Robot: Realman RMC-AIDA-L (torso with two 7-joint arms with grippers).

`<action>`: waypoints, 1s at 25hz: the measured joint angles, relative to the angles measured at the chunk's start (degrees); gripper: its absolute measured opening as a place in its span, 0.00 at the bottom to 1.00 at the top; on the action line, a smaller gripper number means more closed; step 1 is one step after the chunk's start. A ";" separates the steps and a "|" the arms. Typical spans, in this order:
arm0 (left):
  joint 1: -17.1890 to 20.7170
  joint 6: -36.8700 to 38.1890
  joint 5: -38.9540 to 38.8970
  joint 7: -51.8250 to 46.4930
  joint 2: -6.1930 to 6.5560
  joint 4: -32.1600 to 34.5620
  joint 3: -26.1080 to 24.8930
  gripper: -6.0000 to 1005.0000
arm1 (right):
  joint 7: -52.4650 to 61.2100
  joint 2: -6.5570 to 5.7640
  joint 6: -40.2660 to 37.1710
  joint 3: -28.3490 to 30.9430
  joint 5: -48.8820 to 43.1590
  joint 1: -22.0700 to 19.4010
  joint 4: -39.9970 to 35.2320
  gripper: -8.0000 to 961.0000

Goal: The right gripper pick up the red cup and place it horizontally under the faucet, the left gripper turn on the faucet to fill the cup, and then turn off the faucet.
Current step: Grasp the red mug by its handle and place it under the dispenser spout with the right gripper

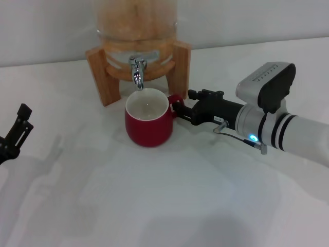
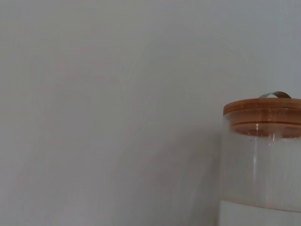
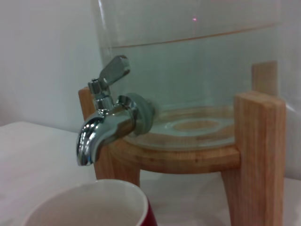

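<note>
The red cup (image 1: 149,121) stands upright on the white table, directly below the spout of the chrome faucet (image 1: 137,70). The cup's inside is white; I cannot tell if there is water in it. My right gripper (image 1: 180,110) reaches in from the right and is part open at the cup's handle. The right wrist view shows the faucet (image 3: 106,122) close up with its lever tilted up, no water running, and the cup's rim (image 3: 89,203) beneath it. My left gripper (image 1: 19,128) is open and empty at the far left, well away from the faucet.
The glass dispenser (image 1: 138,23) sits in a wooden stand (image 1: 100,72) at the back centre, against a white wall. Its wooden lid (image 2: 263,110) shows in the left wrist view. White table (image 1: 154,206) spreads in front.
</note>
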 joint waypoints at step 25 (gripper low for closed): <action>0.25 0.04 0.00 0.00 0.00 0.00 0.00 0.85 | 0.06 -0.49 -3.34 -0.01 -0.17 -4.15 -0.92 0.58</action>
